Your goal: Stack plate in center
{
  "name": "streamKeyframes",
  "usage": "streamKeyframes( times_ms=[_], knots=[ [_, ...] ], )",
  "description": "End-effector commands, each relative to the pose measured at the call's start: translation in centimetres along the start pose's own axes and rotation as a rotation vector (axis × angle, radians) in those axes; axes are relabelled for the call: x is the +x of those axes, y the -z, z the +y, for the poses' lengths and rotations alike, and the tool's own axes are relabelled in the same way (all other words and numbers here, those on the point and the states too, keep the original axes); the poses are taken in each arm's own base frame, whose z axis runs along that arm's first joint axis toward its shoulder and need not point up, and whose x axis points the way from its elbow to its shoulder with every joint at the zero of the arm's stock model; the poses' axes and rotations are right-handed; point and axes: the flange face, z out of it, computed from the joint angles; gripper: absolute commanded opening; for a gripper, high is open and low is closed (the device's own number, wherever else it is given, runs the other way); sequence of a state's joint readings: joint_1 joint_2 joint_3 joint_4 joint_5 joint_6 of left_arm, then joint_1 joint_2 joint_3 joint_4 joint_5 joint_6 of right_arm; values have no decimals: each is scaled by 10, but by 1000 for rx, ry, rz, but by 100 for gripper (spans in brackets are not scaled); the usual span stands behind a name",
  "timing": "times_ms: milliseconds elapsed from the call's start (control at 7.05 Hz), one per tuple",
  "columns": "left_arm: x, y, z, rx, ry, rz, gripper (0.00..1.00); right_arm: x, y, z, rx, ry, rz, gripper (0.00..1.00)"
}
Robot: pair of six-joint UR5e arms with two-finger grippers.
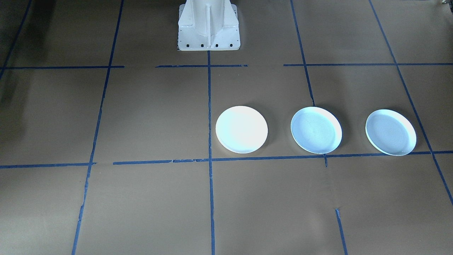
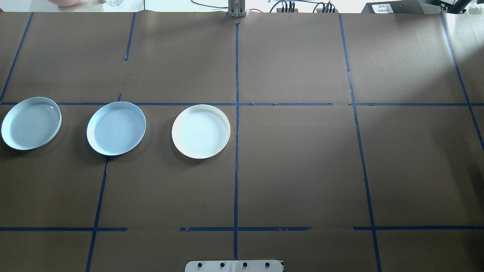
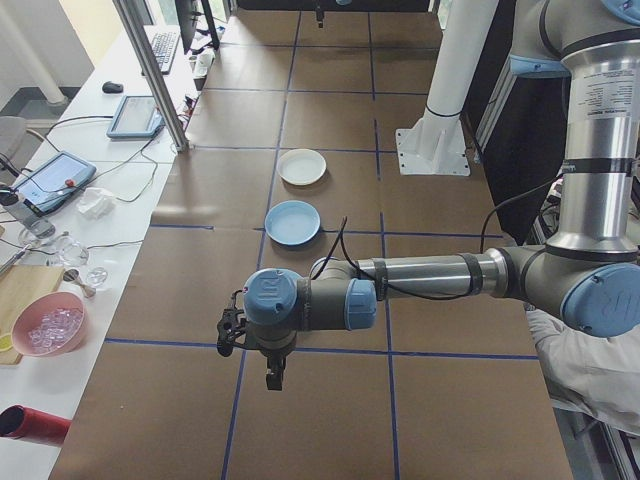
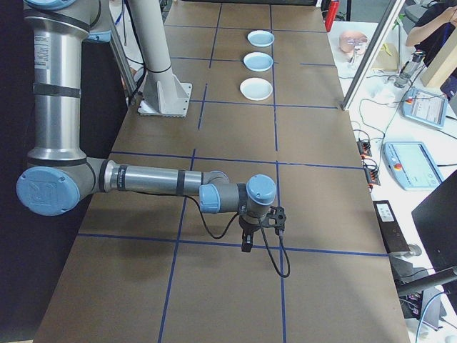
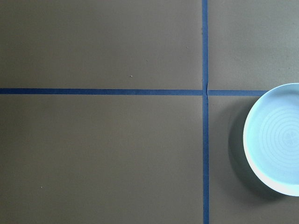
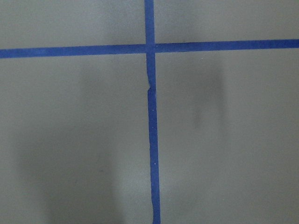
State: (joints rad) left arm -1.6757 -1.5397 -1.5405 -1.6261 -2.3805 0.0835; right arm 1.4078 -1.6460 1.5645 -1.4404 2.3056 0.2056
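Three plates in a row mid-frame, center plate [image 1: 316,130] bare; both grippers' fingers' state impossible to tell.

Brown paper-covered table [image 2: 302,170] gridded with blue tape [image 2: 236,151]; white side bench [image 3: 90,215] holds tablets.

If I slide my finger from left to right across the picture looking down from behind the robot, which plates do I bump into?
Far-left bluish plate → middle bluish plate → brighter white plate, which sits just left of the long blue tape line. After that, only brown table.
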Motion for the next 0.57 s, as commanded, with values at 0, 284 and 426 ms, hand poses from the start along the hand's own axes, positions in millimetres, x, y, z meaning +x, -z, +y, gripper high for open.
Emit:
streamKeyframes(
  times_ms=[0,284,426],
  knots=[
    [-17,-24,2,22,-44,0,100,0,0,0,0,0,0,100],
    [17,-57,-4,-6,-22,108,100,0,0,0,-1,1,0,100],
    [37,-75,-9,3,11,116,100,0,0,0,0,0,0,100]
  ],
)
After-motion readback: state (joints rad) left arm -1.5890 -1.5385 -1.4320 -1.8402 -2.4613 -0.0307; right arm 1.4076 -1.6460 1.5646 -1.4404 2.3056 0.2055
